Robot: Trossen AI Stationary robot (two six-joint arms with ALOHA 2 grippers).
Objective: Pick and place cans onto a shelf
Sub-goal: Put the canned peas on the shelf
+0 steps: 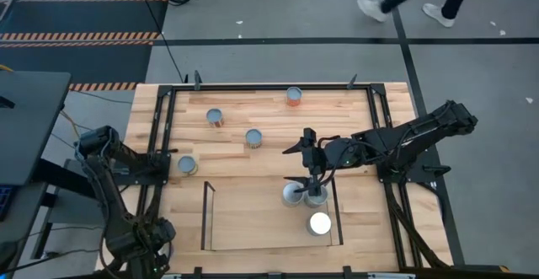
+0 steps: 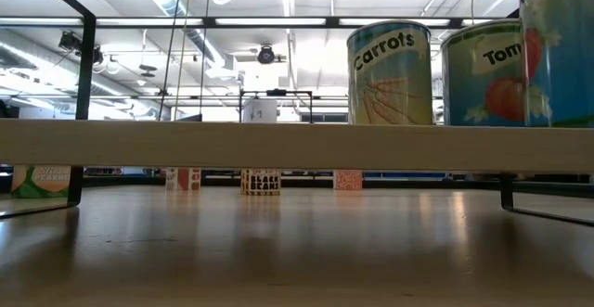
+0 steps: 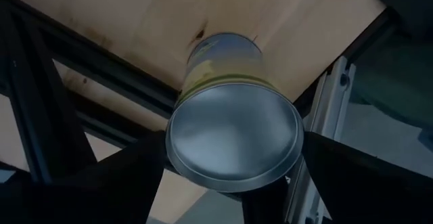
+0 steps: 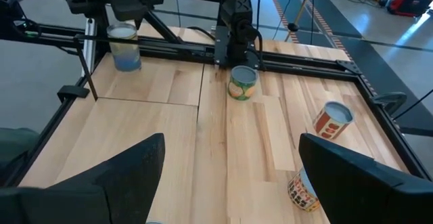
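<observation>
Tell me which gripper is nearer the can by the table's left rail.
Left. The left gripper is right beside that can; the right gripper hangs over the shelf, far across the table.

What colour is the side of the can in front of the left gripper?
Yellow-green can, clearest in the left wrist view.

Pale wood table (image 1: pixel 253 207) — smooth — holding metal cans (image 1: pixel 253 137) (paper-labelled, shiny tops).
</observation>
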